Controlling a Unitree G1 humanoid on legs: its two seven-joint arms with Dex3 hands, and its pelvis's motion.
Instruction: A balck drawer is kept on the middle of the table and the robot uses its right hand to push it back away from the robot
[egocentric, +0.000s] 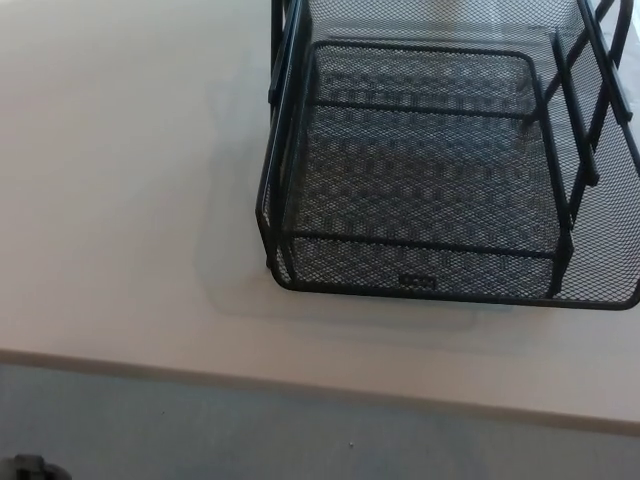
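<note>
Black wire-mesh drawer tray (430, 180): on pale beige surface (120, 200), at 1 o'clock, front rim nearest. Robot hands: only a bit of the left one in view, at the bottom left corner, state untellable. Advice: right hand flat on front rim's centre, push squarely toward 12 o'clock.

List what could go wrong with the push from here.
1. The black mesh drawer is open wire mesh with thin bars; fingers may snag in it instead of pushing.
2. The drawer runs past the picture's right and top edges, so its far side and the space behind it on the table are unseen.
3. Only a bit of the left hand shows, so alignment is unchecked.
</note>
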